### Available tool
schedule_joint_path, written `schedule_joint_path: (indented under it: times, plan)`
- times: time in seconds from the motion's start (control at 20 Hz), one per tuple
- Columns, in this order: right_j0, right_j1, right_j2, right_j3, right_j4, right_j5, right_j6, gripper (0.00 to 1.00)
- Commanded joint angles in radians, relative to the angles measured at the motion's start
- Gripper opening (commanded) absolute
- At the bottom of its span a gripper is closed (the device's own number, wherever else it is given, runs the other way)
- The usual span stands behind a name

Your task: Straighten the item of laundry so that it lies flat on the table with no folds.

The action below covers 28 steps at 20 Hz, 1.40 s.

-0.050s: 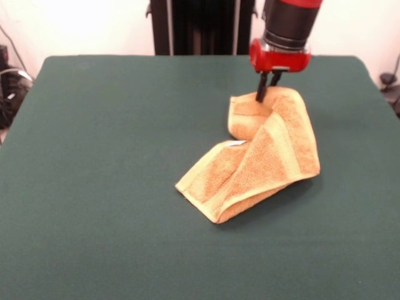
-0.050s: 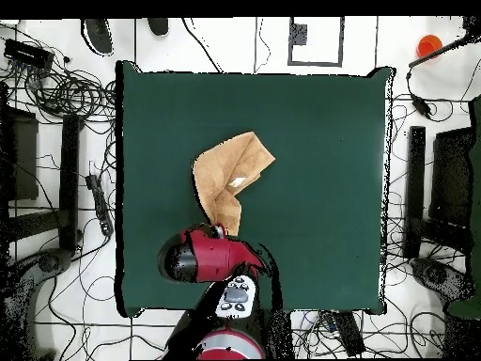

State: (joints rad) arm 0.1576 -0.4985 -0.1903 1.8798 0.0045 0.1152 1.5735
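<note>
The gripper (image 1: 267,92) comes straight down from above and pinches the towel (image 1: 262,159) at its highest point, the two dark fingers (image 1: 261,89) close together with a raised fold of cloth between them. From that hold the towel hangs and drapes away: a humped loop sits directly under and beside the gripper, and the rest runs down to the worktop (image 1: 100,187), ending in a doubled flap that lies well clear of the gripper on the side away from the arm. A pale border band runs along the folded edges (the small white tag (image 1: 235,143) shows partway along, just below the loop). The towel looks light, soft and limp, so it should follow a pull without resistance, though terry will likely drag and bunch on the felt-like top. It is still folded over itself. A corner or border edge seems the better place to hold for spreading it flat.
</note>
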Motion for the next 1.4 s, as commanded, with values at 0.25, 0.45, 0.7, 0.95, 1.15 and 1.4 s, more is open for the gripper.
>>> schedule_joint_path:
  times: [0.25, 0.45, 0.7, 0.95, 1.15, 1.4]
  plan:
    - [0.048, 0.056, 0.026, 0.097, -0.006, -0.064, 0.214, 0.0]
    - [0.047, 0.064, 0.025, 0.117, -0.006, -0.102, 0.223, 0.0]
    - [0.042, 0.062, 0.026, 0.129, -0.005, -0.115, 0.216, 0.0]
    - [0.048, 0.063, 0.018, 0.13, -0.009, -0.12, 0.199, 0.0]
    - [0.052, 0.052, 0.012, 0.14, -0.006, -0.116, 0.2, 0.0]
    - [0.068, 0.041, 0.0, 0.149, 0.01, -0.106, 0.213, 0.0]
